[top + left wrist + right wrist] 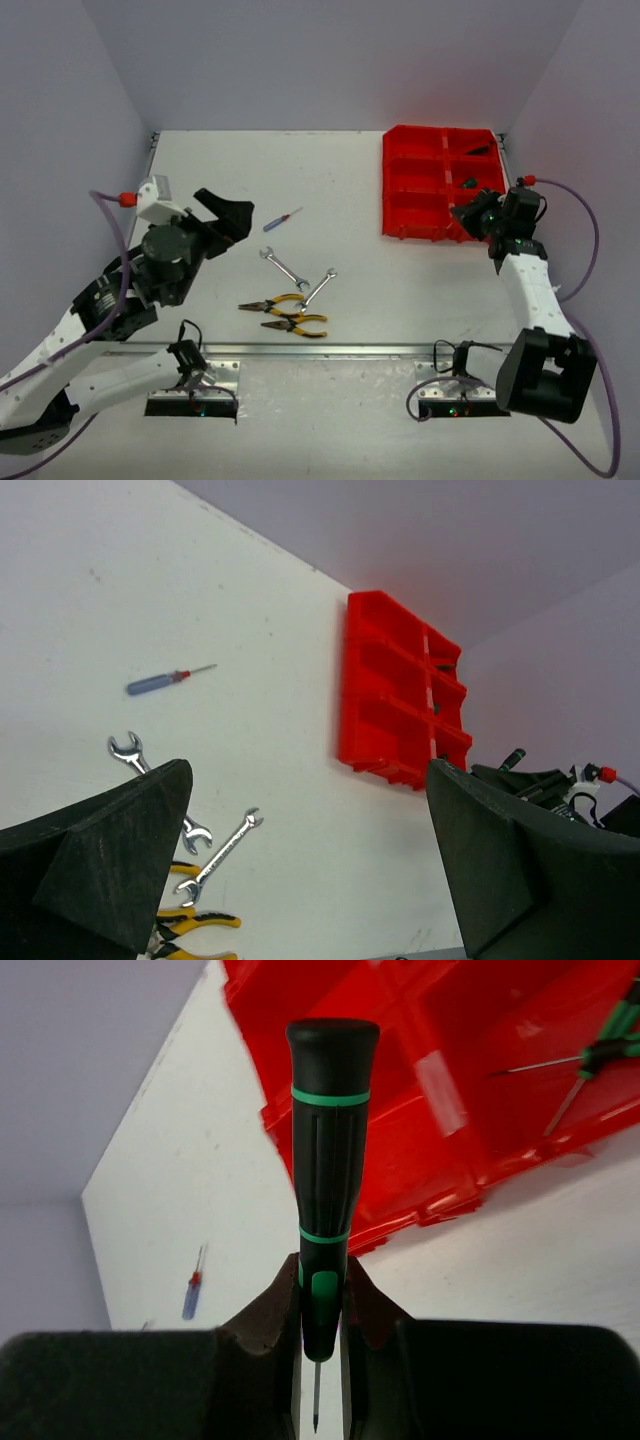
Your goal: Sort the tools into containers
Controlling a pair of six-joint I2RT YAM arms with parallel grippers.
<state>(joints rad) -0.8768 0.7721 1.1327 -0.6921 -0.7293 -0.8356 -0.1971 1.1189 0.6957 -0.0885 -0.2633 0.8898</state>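
The right gripper [320, 1305] is clamped on a black screwdriver [330, 1160] with green bands. It grips low on the handle near the tip, so the heavy end sticks out and may pivot. The screwdriver hangs above the middle of the near side of the red tray [386, 190], which sits at the far right corner of the table [250, 170]. Best to lift it over the wall to the right-hand bin where other green-handled screwdrivers [590, 1055] lie, go low, then let go. The left gripper [305, 855] gapes wide and empty above the wrenches [283, 266] and pliers [285, 312] toward the table's near edge — well apart.
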